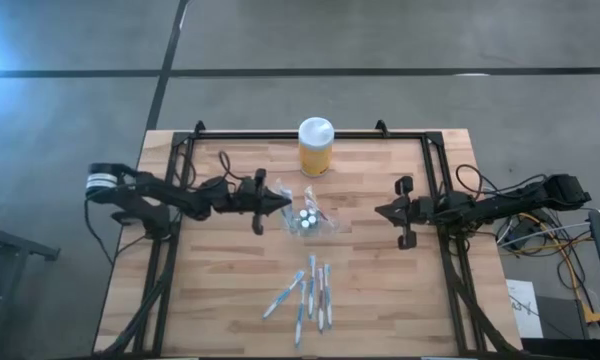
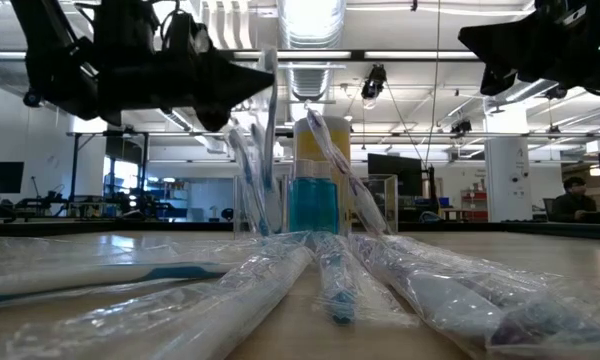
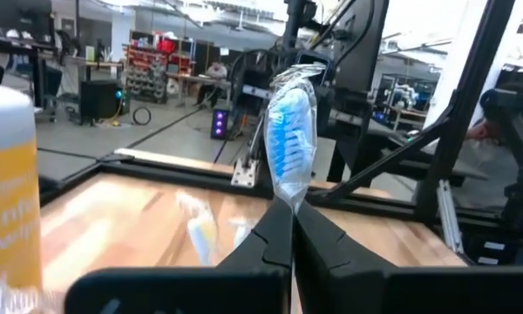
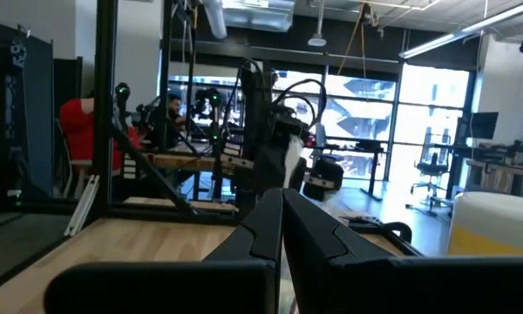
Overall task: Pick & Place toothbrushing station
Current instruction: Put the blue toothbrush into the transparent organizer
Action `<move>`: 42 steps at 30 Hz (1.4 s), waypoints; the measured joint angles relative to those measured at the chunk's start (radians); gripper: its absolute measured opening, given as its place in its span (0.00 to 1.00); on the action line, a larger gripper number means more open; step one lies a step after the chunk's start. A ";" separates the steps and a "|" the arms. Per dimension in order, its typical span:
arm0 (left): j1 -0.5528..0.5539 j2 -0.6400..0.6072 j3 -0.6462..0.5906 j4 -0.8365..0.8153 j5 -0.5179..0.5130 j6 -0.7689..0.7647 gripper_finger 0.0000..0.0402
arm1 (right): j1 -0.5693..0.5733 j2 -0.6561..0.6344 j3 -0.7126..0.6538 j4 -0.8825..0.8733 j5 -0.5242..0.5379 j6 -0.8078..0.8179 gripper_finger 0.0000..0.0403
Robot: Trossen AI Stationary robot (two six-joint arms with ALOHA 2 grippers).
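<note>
**Wrapped brush in the left grip, beside the holder**

Left gripper (image 1: 283,201) clamped on a wrapped toothbrush (image 3: 291,144), blue-bristled head standing up from the pinched fingertips in the left wrist view. Held just left of the toothbrushing station (image 1: 309,220), the small see-through holder at mid-table, a little nearer than the yellow jar (image 1: 315,147) with its white lid at the far edge. Some items already standing in its cups; how many, too small to tell. More wrapped toothbrushes (image 1: 310,292) fanned on the wood at the near side, well apart from the holder.

Right gripper (image 1: 382,211) waiting to the right of the holder, fingers pressed together on nothing, as its own wrist view shows.

Judged step: carrying a brush toward the holder, placement not yet done. Next move, as a judgement: a short shift right to bring the brush over a free cup, handle end down, then lowering before letting go. Care called for with the light holder, likely to slide or tip if nudged, and with the crinkly wrap, likely to catch on a rim.
</note>
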 joint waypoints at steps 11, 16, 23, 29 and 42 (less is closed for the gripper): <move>-0.001 0.117 0.000 0.030 -0.030 -0.002 0.00 | 0.000 0.002 0.000 -0.011 0.000 0.009 0.02; -0.002 0.141 -0.011 0.036 -0.046 -0.003 0.00 | 0.000 0.002 0.000 -0.011 0.000 0.008 0.02; -0.002 0.140 -0.051 0.034 -0.054 -0.003 0.00 | 0.000 0.002 0.000 -0.010 0.000 0.004 0.02; -0.001 0.125 -0.059 0.028 -0.044 -0.042 0.06 | 0.000 0.002 0.000 -0.010 -0.001 0.004 0.02; -0.001 -0.053 -0.064 -0.093 0.083 -0.045 0.21 | 0.000 0.002 0.000 -0.010 -0.002 0.011 0.02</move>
